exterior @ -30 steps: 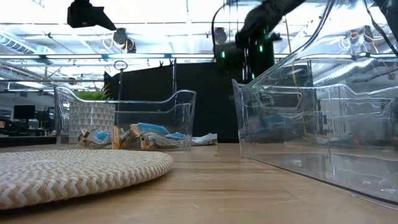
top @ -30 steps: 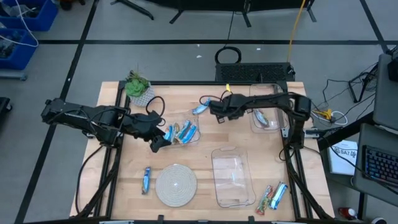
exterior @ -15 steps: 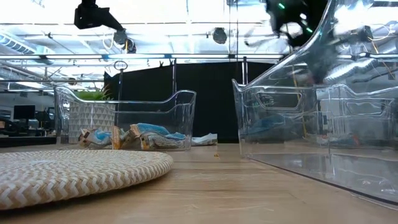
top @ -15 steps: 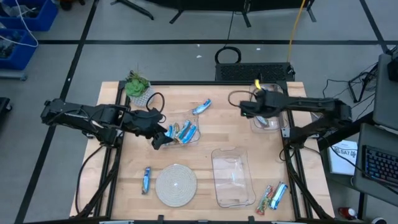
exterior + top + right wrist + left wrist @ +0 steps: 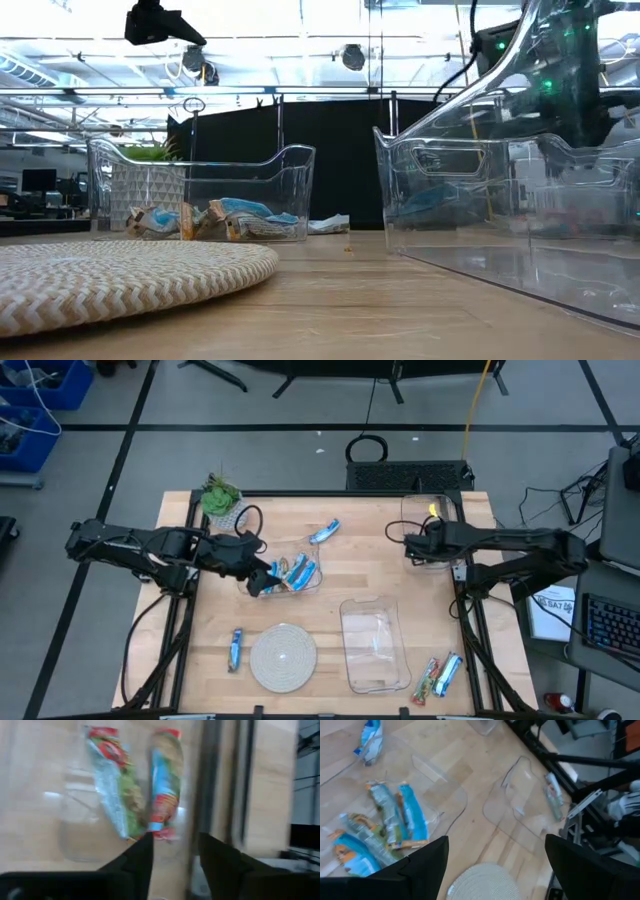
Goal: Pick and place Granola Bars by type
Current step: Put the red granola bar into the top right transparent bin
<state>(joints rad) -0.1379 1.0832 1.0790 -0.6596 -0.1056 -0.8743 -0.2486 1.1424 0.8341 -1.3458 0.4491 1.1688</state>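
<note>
Fingers: right (image 5: pixel 172 865) empty, parted, now over far-right bin (image 5: pixel 428 510); left (image 5: pixel 492 870) parted, unmoved.

High view looks straight down on the whole tabletop (image 5: pixel 330 575); low view sits at tabletop level, close to the mat (image 5: pixel 120 275). Both catch the bar-filled bin (image 5: pixel 290 573).

You have several blue and multicoloured granola bars (image 5: pixel 292 573) piled flat in the small clear bin (image 5: pixel 315 582) at mid-surface. One blue bar (image 5: pixel 324 532) lies loose beyond it, another blue bar (image 5: pixel 235 649) left of the woven mat (image 5: pixel 283 657). Two bars (image 5: pixel 438 675) sit side by side at the near right corner. Two green-and-red bars (image 5: pixel 137 800) lie in the far right bin (image 5: pixel 410 508).
</note>
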